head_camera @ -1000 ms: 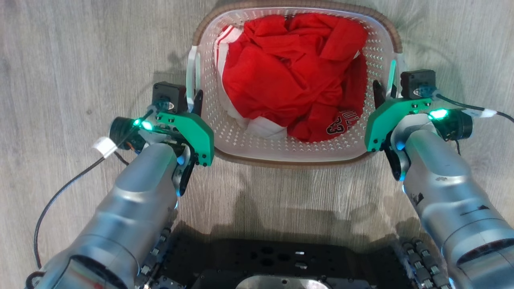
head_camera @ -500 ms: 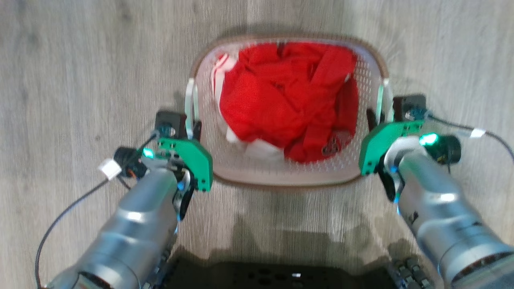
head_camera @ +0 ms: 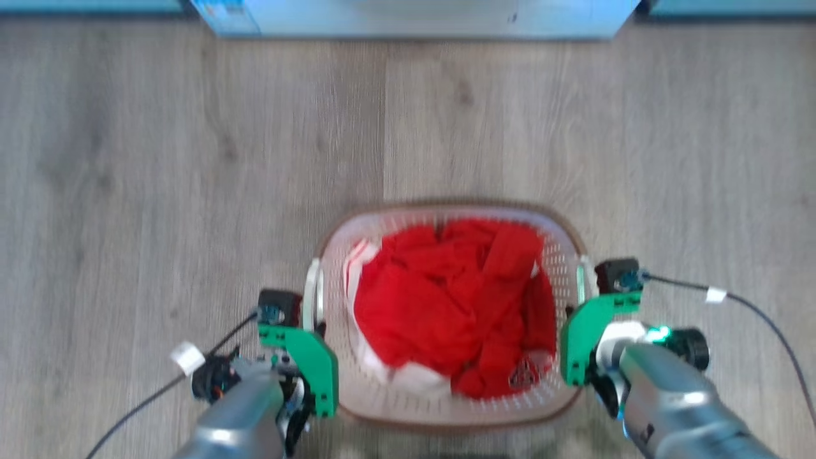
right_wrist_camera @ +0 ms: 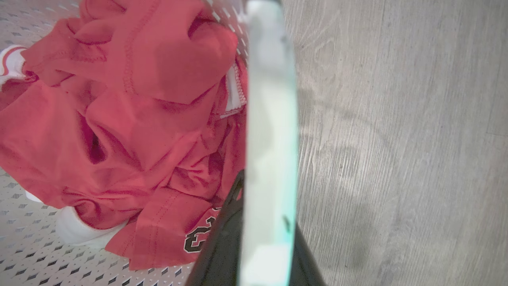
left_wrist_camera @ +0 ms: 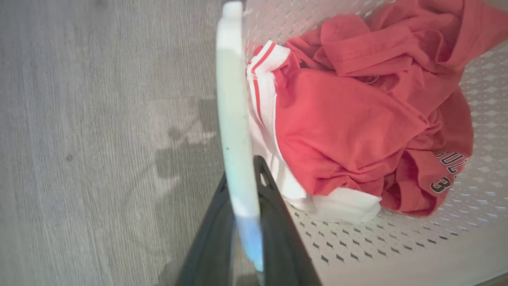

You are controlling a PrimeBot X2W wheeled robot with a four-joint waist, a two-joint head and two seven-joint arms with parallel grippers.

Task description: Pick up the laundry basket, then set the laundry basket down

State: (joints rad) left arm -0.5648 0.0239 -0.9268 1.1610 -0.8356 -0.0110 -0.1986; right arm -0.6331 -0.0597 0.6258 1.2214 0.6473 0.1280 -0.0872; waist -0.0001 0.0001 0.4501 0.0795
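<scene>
Wrist views: fingers (left_wrist_camera: 278, 234) clamp laundry basket (left_wrist_camera: 397, 246) handles (right_wrist_camera: 270, 119)

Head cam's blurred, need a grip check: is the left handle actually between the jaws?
Observer: Yes. In the left wrist view the left handle runs between both dark fingers, jaws closed against it.
Operator: Right side?
Observer: Same: right handle sits between the right fingers, pressed from both sides.
Operator: Cloth caught in either grip?
Observer: No; the red jersey lies inside the laundry basket, none of it between fingers and handle.
</scene>
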